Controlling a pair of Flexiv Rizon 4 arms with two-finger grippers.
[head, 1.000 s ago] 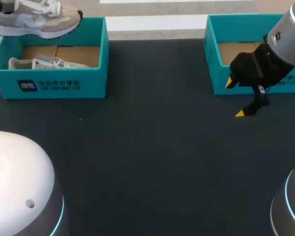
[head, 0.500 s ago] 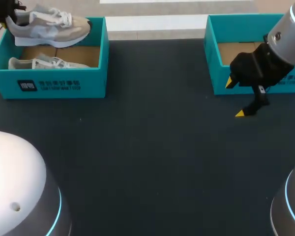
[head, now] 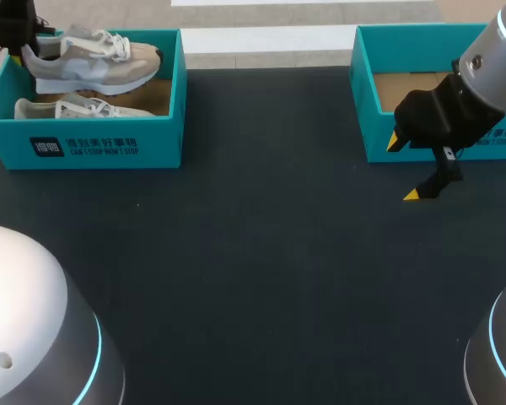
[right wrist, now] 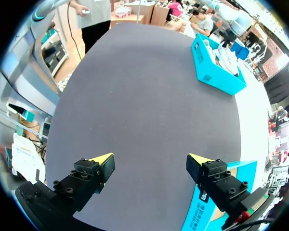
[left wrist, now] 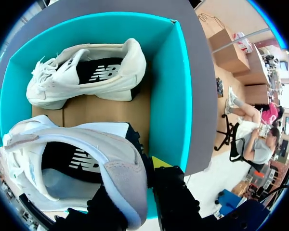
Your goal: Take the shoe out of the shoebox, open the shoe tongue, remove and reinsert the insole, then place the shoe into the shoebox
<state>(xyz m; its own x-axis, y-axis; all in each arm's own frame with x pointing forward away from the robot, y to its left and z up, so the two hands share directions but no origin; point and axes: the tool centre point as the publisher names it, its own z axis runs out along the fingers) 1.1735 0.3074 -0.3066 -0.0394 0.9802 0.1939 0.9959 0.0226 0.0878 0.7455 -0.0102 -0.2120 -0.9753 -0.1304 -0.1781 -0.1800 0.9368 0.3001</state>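
Dark table (head: 253, 278) here: the shoe (head: 93, 61) hangs over the left shoebox (head: 110, 148), heel pinched by the left gripper (left wrist: 135, 187), probably clear of the second shoe (head: 76, 110) inside. Right gripper (head: 402, 169) sits spread wide beside the right shoebox (head: 367, 110).

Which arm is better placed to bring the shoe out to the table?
Left. The left gripper is shut on the heel of the raised shoe over the left shoebox. The right gripper is open, far off by the other shoebox.
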